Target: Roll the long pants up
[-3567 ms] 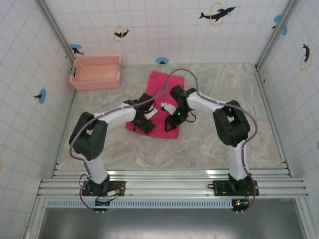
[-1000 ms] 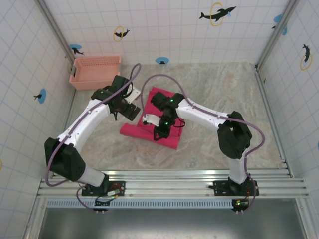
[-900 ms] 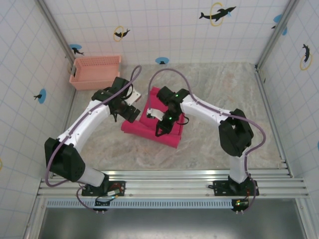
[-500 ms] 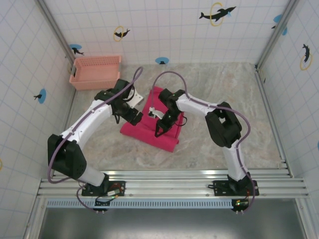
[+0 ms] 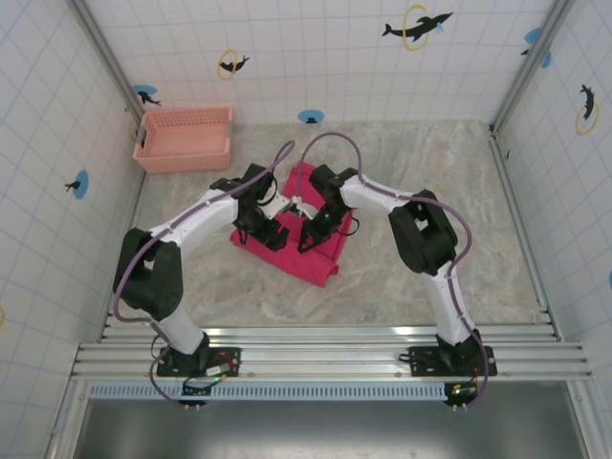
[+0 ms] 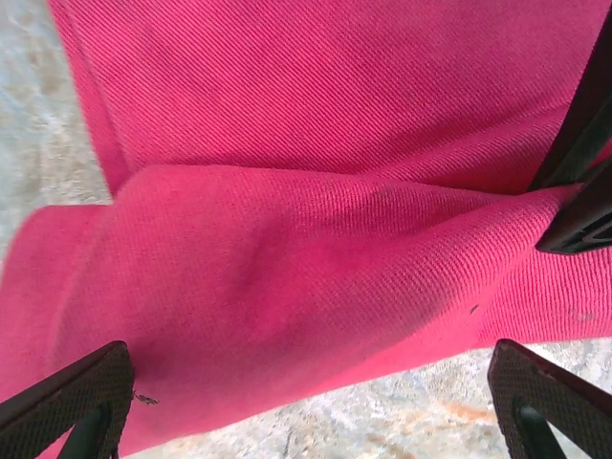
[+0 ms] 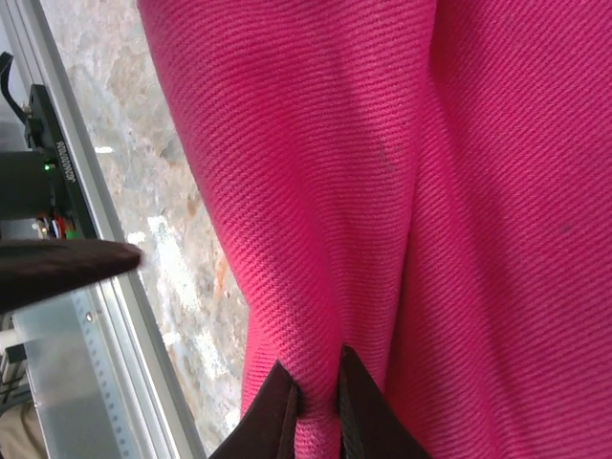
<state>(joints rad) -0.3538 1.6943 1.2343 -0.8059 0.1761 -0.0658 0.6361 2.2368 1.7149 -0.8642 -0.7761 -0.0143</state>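
The long pants [image 5: 304,260] lie partly rolled as a thick magenta bundle in the middle of the table. My left gripper [image 5: 276,232] hovers over the roll's left part. In the left wrist view it [image 6: 306,413] is open, its fingertips [image 6: 69,402] wide apart either side of a raised fold of the pants [image 6: 316,239]. My right gripper [image 5: 308,239] is just to the right of it. In the right wrist view it [image 7: 316,421] is shut on a pinched ridge of the pants [image 7: 382,143]. The right gripper's dark fingers [image 6: 577,172] show at the left wrist view's right edge.
A salmon-pink slotted basket [image 5: 184,139] stands at the back left by the wall. Bare marble table [image 5: 449,220] stretches to the right and near side of the pants. Aluminium rails [image 5: 325,349] run along the near edge. Tiled walls close in three sides.
The left gripper has come in from the pants' left edge to sit beside the right gripper. The right arm folded in closer, and the roll shifted slightly toward the near side.
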